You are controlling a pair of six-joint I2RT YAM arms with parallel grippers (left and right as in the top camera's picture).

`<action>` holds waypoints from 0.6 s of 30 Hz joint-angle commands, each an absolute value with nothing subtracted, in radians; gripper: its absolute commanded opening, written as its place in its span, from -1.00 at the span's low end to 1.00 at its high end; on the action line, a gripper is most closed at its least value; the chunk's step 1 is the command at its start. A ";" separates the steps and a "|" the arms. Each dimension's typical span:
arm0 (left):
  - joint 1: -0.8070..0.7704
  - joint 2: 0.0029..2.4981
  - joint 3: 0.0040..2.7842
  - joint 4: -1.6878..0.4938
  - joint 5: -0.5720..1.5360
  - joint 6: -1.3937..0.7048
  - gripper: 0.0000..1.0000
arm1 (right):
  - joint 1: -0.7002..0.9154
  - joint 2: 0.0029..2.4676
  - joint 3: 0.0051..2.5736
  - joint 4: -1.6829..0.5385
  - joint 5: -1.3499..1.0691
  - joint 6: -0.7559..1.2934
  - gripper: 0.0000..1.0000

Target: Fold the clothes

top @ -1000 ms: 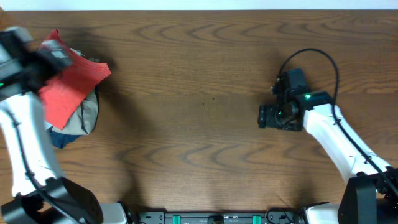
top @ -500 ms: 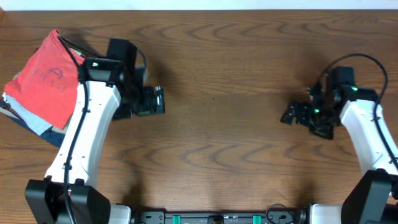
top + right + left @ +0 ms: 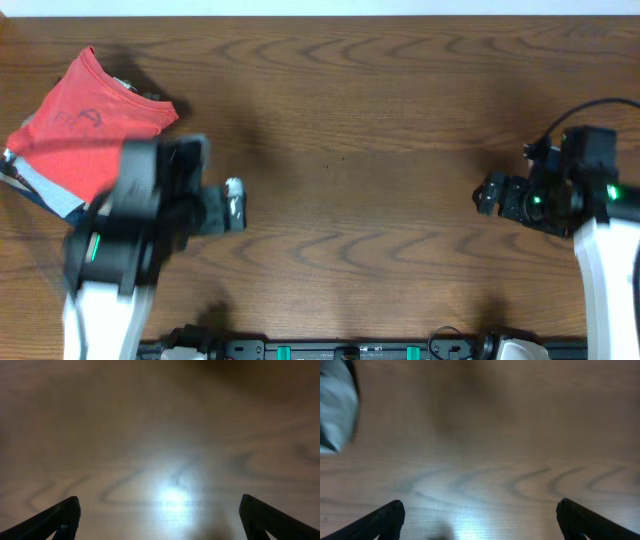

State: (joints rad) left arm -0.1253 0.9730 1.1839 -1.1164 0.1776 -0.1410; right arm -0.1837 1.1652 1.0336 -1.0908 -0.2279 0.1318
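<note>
On a pile [image 3: 48, 190] at the counter's [image 3: 350, 100] left edge lies the shirt [image 3: 85, 125], apparently folded. Left arm [image 3: 130, 225] just right of it, right arm [image 3: 605, 260] far right; both jaws open, empty. Next, probably: withdraw.

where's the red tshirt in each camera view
Overhead: the red-orange T-shirt is in the upper left corner, lying on top of other garments.
Left wrist: not in it; only a blurred pale grey cloth shows at the upper left edge.
Right wrist: not in it; only bare wood shows.
Shared landmark: the wood-grain table, seen in all three views.
</note>
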 commanded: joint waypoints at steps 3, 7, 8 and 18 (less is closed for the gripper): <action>-0.124 0.587 1.020 -1.032 0.135 -0.133 0.96 | -0.157 0.910 0.899 -1.013 -0.207 0.127 0.98; -0.124 0.383 0.971 -1.003 0.130 -0.133 0.96 | -0.154 0.742 0.807 -0.936 -0.208 0.173 0.98; -0.124 0.352 0.972 -1.003 0.130 -0.133 0.96 | -0.154 0.711 0.792 -0.928 -0.210 0.182 0.99; -0.124 0.213 0.972 -1.015 0.129 -0.133 0.96 | -0.154 0.641 0.768 -0.936 -0.239 0.186 0.98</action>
State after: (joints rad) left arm -0.1253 0.2134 0.9817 -1.0142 0.1455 -0.1410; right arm -0.1593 0.6434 0.7753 -0.9363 -0.2295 0.1734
